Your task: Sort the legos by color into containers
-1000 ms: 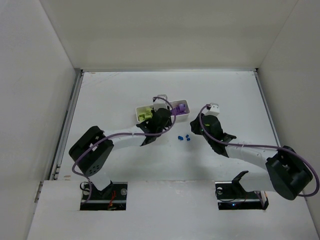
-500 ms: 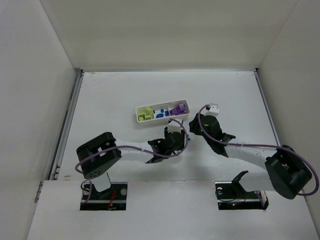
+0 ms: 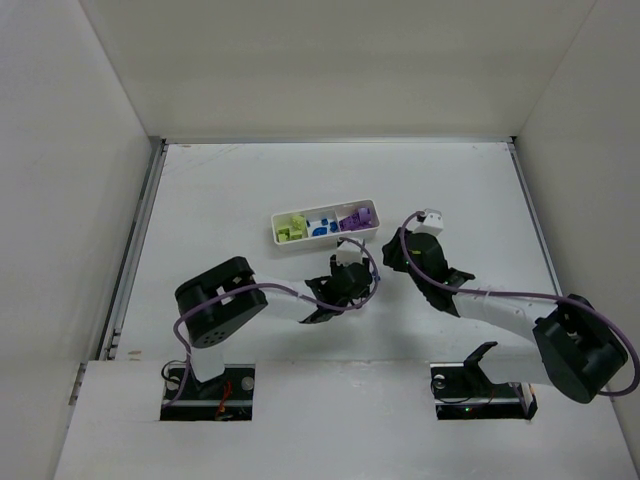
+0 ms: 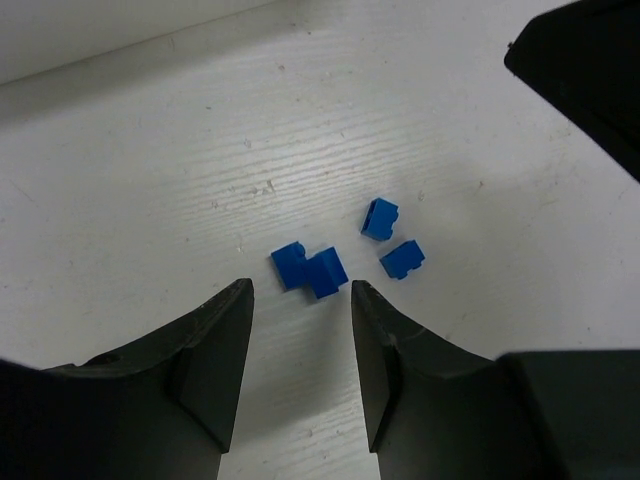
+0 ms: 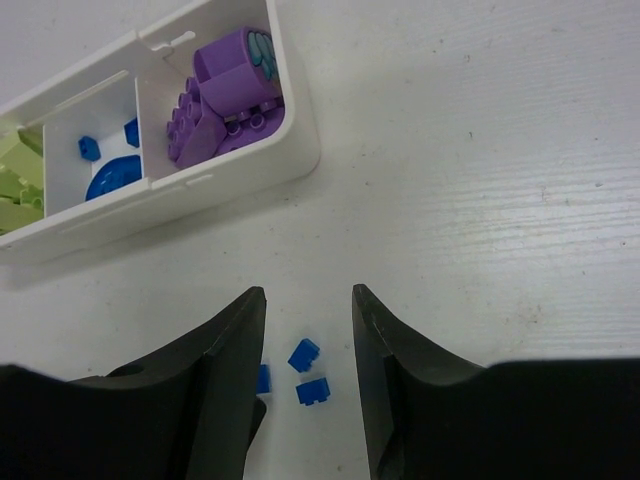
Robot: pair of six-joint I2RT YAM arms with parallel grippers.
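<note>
White table (image 4: 150, 150) bears blue legos (image 4: 310, 270); left tool (image 4: 301, 287), right tool (image 5: 308, 293) gape empty

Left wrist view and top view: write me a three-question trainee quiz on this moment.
1. True or false: the left gripper is shut on one of the small blue plastic bricks.
2. In the top view, which compartment of the long white plastic tray holds the purple plastic pieces? A left end, B middle, C right end.
3. Fill in: the loose bricks on the white table are all ___.
Key: 1 false, it is open and empty; 2 C; 3 blue.
</note>
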